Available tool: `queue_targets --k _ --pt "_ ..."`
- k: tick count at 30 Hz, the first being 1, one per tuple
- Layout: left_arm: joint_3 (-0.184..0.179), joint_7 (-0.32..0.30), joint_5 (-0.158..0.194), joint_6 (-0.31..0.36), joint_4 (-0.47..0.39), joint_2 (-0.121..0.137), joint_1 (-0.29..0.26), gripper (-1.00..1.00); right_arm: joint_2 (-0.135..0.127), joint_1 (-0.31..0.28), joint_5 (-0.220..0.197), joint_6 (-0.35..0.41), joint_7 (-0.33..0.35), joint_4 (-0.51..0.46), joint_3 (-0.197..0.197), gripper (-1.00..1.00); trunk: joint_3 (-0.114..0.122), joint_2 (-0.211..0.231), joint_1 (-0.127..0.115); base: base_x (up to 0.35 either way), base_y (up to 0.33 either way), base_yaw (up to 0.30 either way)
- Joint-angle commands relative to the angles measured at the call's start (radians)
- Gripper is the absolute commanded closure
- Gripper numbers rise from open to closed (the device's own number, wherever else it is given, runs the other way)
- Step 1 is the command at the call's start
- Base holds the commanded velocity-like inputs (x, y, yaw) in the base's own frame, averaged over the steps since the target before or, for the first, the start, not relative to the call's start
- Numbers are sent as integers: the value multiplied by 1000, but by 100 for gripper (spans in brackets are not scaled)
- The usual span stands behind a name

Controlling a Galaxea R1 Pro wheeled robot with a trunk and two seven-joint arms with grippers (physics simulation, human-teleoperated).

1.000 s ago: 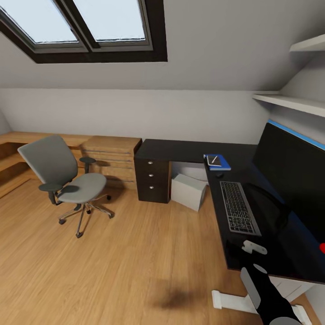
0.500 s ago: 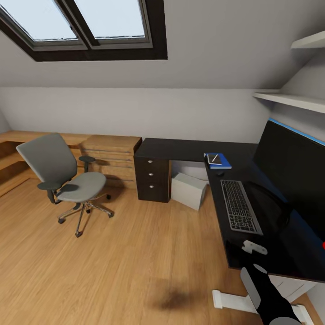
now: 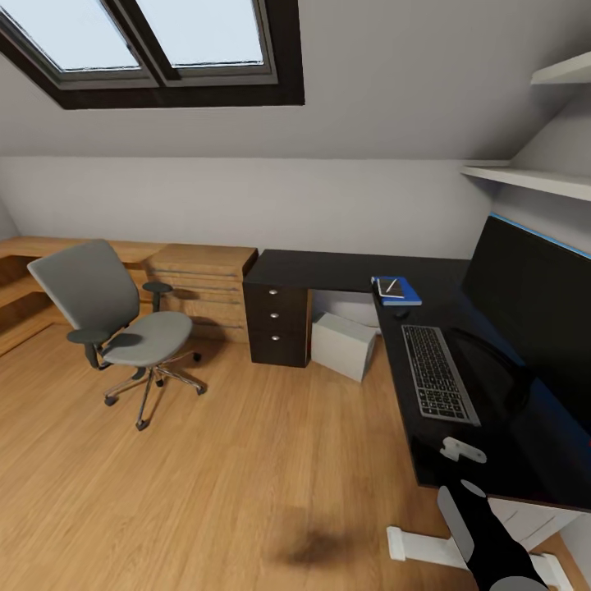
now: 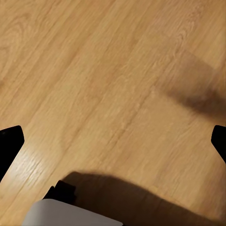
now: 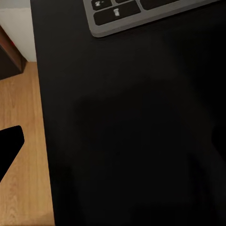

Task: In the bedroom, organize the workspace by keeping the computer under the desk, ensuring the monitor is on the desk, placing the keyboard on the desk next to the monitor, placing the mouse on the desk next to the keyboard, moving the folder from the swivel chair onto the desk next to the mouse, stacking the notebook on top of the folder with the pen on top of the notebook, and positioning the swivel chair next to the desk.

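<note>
On the black L-shaped desk [image 3: 345,271] at right: monitor [image 3: 533,316] along the wall side, keyboard [image 3: 439,373] just in front of it, mouse [image 3: 400,313] just beyond the keyboard's far end. Past the mouse, blue folder [image 3: 398,292] with notebook [image 3: 391,289] stacked on it and pen [image 3: 391,288] lying across the top. Computer [image 3: 343,346] sits on the floor under the desk, beside the drawer unit [image 3: 279,324]. Swivel chair [image 3: 111,324] stands well apart from the desk, out on the wood floor [image 3: 205,476] near the wooden bench [image 3: 201,275]. Right arm [image 3: 484,533] is low at the desk's near edge. Right gripper [image 5: 113,141] hangs over the desk near the keyboard corner, fingers spread wide, holding nothing. Left gripper [image 4: 113,139] points at bare floor, fingers likewise wide apart, empty.
</note>
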Motion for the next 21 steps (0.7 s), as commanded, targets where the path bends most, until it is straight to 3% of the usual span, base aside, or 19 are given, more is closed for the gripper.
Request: queue_targets --k 1,16,21 --pt "-1 0 8 -3 0 0 0 -100 0 0 -8 5 -4 -2 1 -100 -1 -1 0 0 0 0" --pt "-1 0 8 -3 0 0 0 -100 0 0 -8 5 -4 -1 1 -100 -1 -1 0 3 0 0" --pt "-2 0 8 -3 0 2 0 -100 0 0 -8 5 -5 -1 1 -100 -1 -1 0 143 0 0"
